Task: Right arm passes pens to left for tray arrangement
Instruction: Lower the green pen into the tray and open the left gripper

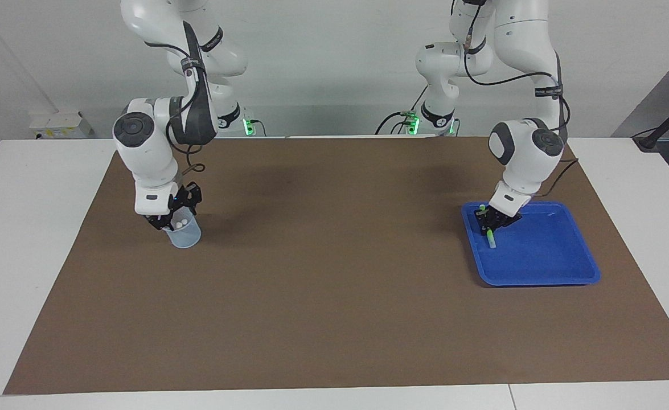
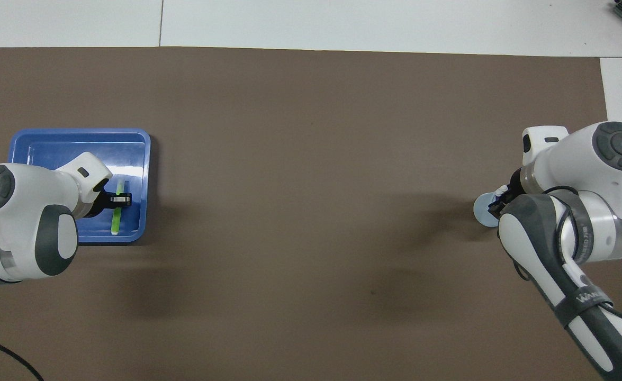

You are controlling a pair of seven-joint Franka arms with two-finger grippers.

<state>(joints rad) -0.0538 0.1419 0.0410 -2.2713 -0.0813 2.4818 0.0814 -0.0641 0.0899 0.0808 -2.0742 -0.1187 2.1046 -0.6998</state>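
My left gripper (image 1: 489,221) (image 2: 122,199) is shut on the green pen (image 1: 491,239) (image 2: 115,222), which tilts with its lower end down inside the blue tray (image 1: 539,250) (image 2: 51,148). The pen is near the tray's rim on the side toward the right arm. I cannot tell whether the pen's tip touches the tray floor. My right gripper (image 1: 166,221) (image 2: 497,205) is low at the rim of a small pale-blue cup (image 1: 186,236) (image 2: 481,211). Two whitish pen ends (image 1: 181,224) stick up in the cup, their colours hidden.
A brown mat (image 1: 334,285) covers most of the white table, with the cup toward the right arm's end and the tray toward the left arm's end. Black cables hang at both arms' wrists.
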